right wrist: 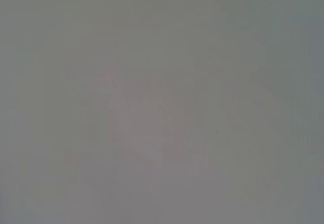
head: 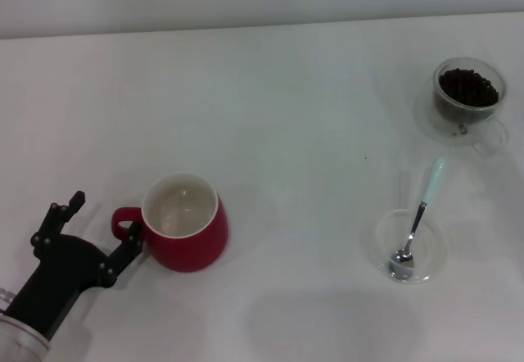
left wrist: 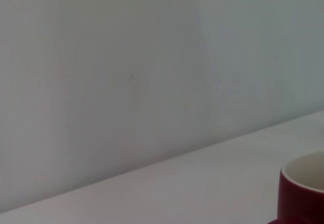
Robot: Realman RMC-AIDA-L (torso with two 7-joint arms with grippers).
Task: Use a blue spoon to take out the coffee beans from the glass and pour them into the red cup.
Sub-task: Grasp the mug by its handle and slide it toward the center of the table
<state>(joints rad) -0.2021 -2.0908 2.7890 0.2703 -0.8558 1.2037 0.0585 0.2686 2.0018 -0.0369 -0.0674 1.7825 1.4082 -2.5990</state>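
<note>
My left gripper [head: 105, 224] sits at the near left of the white counter [head: 286, 116], low over the surface. Its jaws are apart. One finger lies against the loop handle of the red cup [head: 187, 224]; the other finger stands farther left, well clear of the cup. The handle is at the edge of the gap between the jaws, and the jaws are not clamped on it.

The red cup stands upright just beside my left gripper, on its right. Its white inside shows no beans. In the left wrist view only the rim and part of the wall of the red cup [left wrist: 304, 191] appear, with the counter [left wrist: 177, 188] and a pale wall behind.

The blue spoon [head: 417, 223] lies well apart from my left gripper, at the near right of the counter. Its metal bowl rests inside a flat clear dish [head: 435, 257], and its pale handle slants up and away over the dish rim, toward the glass.

The glass [head: 468, 100] stands upright at the far right, beyond the dish, with its handle turned toward the near right. The coffee beans [head: 468, 86] form a dark heap inside it.

My right gripper is out of sight; the right wrist view gives only a blank pale surface.
</note>
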